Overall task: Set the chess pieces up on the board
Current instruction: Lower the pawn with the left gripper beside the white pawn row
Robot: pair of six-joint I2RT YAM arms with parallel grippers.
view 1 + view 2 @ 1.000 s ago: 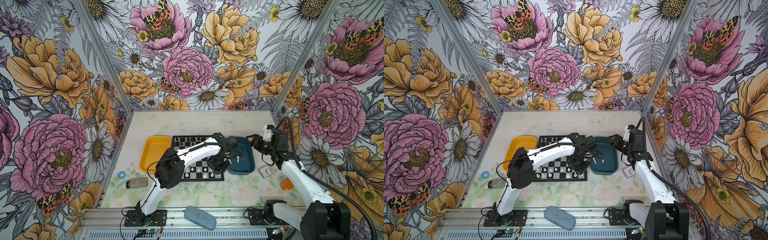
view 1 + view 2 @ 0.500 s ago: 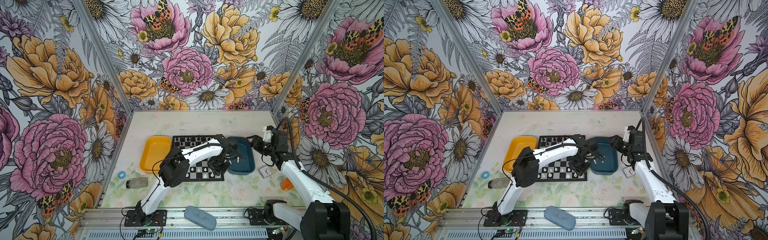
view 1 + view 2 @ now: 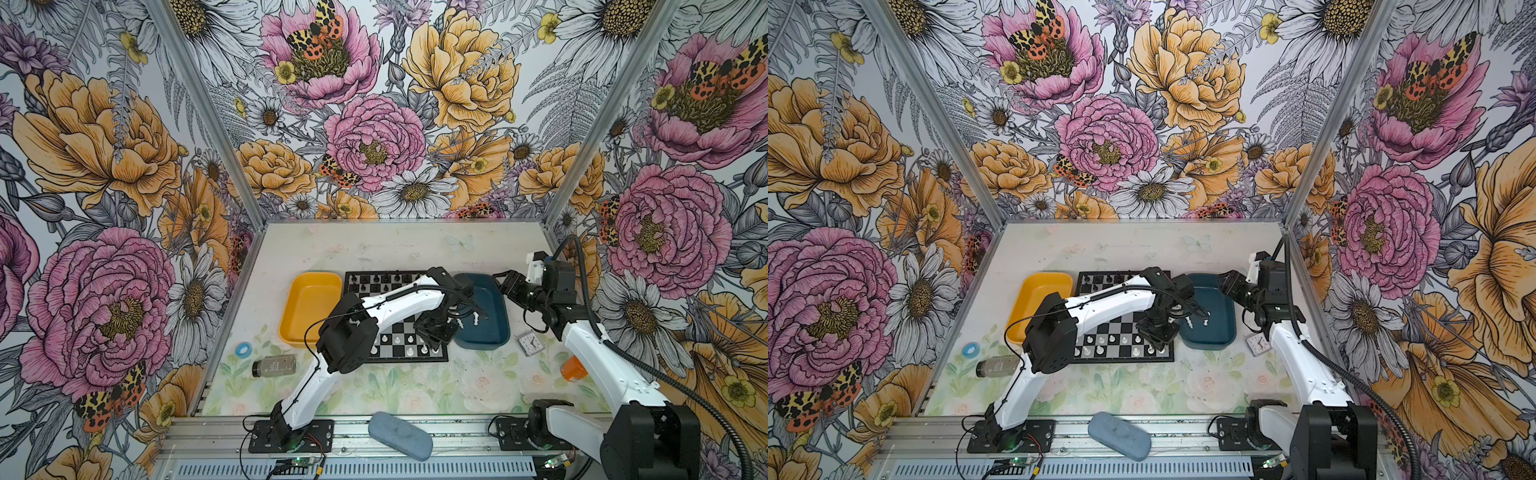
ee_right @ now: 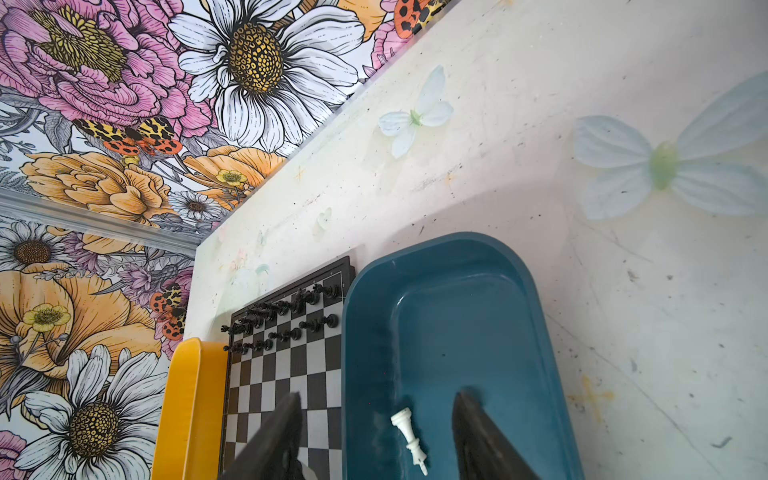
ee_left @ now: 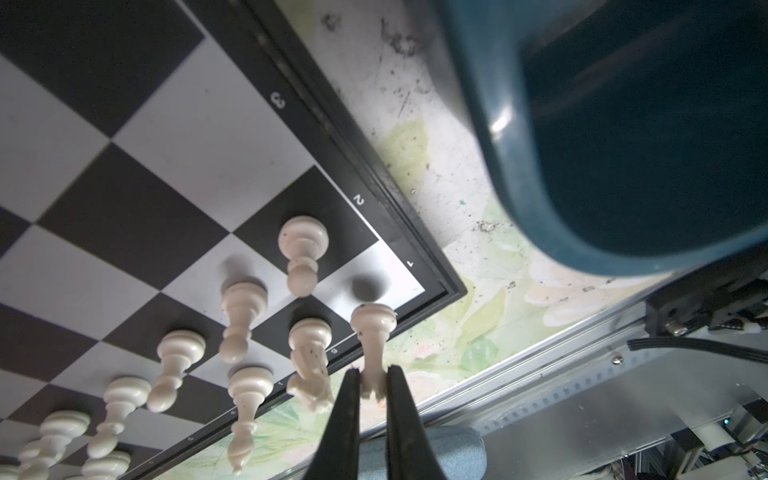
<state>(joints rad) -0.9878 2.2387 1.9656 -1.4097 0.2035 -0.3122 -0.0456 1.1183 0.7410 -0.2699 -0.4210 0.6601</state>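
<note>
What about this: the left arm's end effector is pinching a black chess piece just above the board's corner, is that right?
Not quite: the piece is white, not black. The left wrist view shows the left end effector shut on a white chess piece just above the corner of the board.

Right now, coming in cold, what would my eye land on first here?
The loud floral wallpaper on all three walls. Then the left hand, shut on a small white plastic chess piece over the near right corner of the black and silver-grey chessboard. Beside the board, the right hand hangs open at the dark blue plastic tray, where another white piece lies on its side.
</note>
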